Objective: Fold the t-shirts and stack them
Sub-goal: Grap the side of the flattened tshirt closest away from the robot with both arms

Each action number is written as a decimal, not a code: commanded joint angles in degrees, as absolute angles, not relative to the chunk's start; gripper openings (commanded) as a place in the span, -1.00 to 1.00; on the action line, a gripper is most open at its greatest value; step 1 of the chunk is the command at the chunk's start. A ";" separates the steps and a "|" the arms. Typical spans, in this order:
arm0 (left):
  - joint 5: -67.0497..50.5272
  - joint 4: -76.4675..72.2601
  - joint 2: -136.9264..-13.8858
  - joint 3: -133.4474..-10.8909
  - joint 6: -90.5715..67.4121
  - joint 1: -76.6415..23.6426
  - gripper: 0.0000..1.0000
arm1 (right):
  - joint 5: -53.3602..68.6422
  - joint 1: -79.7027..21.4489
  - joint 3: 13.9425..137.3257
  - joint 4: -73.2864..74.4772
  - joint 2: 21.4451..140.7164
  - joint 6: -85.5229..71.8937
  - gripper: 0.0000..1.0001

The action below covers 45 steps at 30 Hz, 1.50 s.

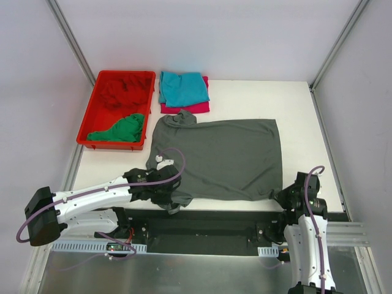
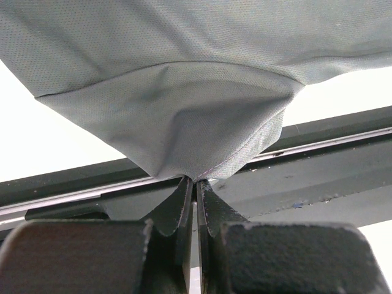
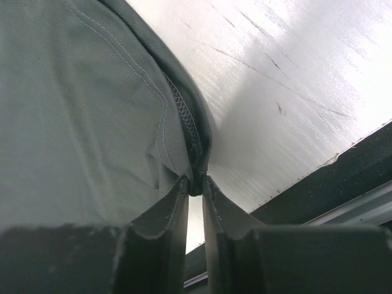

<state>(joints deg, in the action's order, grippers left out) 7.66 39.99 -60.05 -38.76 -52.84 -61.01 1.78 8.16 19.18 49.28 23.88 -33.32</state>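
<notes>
A dark grey t-shirt (image 1: 220,156) lies spread on the white table (image 1: 294,104). My left gripper (image 1: 177,201) is shut on its near left corner; in the left wrist view the cloth (image 2: 184,110) bunches into the closed fingertips (image 2: 182,190). My right gripper (image 1: 277,196) is shut on its near right hem (image 3: 184,116), pinched between the fingertips (image 3: 211,187). A folded teal t-shirt (image 1: 184,87) lies on a folded magenta t-shirt (image 1: 195,108) at the back. A green t-shirt (image 1: 119,130) and a red t-shirt (image 1: 124,92) lie crumpled in the bin.
A red plastic bin (image 1: 86,128) stands at the back left of the table. The table's dark near edge rail (image 1: 214,217) runs between the two arm bases. Slanted frame posts (image 1: 70,37) stand at the back corners.
</notes>
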 commanded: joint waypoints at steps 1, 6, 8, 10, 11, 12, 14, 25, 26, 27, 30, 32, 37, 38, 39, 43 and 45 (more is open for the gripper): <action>8.61 41.75 -60.21 -40.52 -52.12 -60.21 -1.00 | 2.02 8.44 20.22 49.40 23.12 -33.22 -0.74; 8.44 41.66 -59.50 -40.08 -52.21 -59.77 -1.00 | 1.41 8.44 21.53 49.74 23.12 -31.73 -0.99; 8.09 41.66 -58.45 -39.55 -52.73 -59.42 -1.00 | 0.35 8.44 23.46 51.58 22.42 -31.20 -0.99; 7.82 41.66 -57.49 -38.59 -53.44 -59.33 -1.00 | -5.08 8.44 26.00 53.87 20.84 -31.46 -0.99; 7.82 41.75 -57.31 -38.24 -53.35 -59.15 -1.00 | -7.01 8.44 26.89 54.75 19.53 -31.81 -0.99; 7.56 41.84 -56.96 -38.06 -53.26 -59.06 -1.00 | -8.08 8.44 27.59 55.10 18.29 -31.82 -0.99; 7.38 42.19 -56.60 -38.23 -53.17 -58.89 -1.00 | -8.18 8.35 28.30 55.81 16.18 -31.90 -0.99; 5.45 45.88 -54.76 -38.06 -53.17 -58.89 -1.00 | -6.07 8.44 28.13 60.91 11.95 -32.17 -0.99; 5.71 45.88 -54.32 -37.97 -53.35 -58.89 -1.00 | -5.80 8.44 27.86 60.56 12.30 -32.08 -0.99; 6.15 45.79 -54.23 -38.14 -53.52 -58.89 -1.00 | -5.45 8.44 27.69 60.21 12.83 -31.82 -0.99; 7.73 45.79 -55.28 -39.46 -53.44 -58.89 -1.00 | -4.75 8.44 26.90 58.72 14.23 -31.03 -0.99; 10.01 45.70 -56.59 -40.86 -53.09 -58.89 -1.00 | -3.35 8.44 26.20 56.79 15.11 -29.89 -0.99; 14.67 45.35 -61.51 -45.96 -49.32 -56.26 -1.00 | -1.06 8.44 25.66 51.43 18.62 -28.21 -0.99; 15.20 45.00 -62.48 -47.01 -48.09 -55.21 -1.00 | -0.79 8.44 25.75 50.37 19.85 -27.60 -0.99; 15.73 44.65 -63.10 -48.15 -47.12 -54.06 -1.00 | -0.79 8.44 25.93 49.14 20.99 -27.34 -0.99; 18.36 42.63 -65.82 -51.94 -42.90 -50.02 -1.00 | -0.61 8.44 26.98 44.66 25.56 -26.37 -0.99; 18.11 40.44 -66.97 -53.69 -40.88 -48.35 -1.00 | -0.62 8.44 27.51 41.67 27.85 -26.28 -0.99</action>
<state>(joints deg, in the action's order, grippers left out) 14.46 43.27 -65.17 -49.41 -46.76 -51.24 -1.52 8.16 25.58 48.80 24.34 -27.90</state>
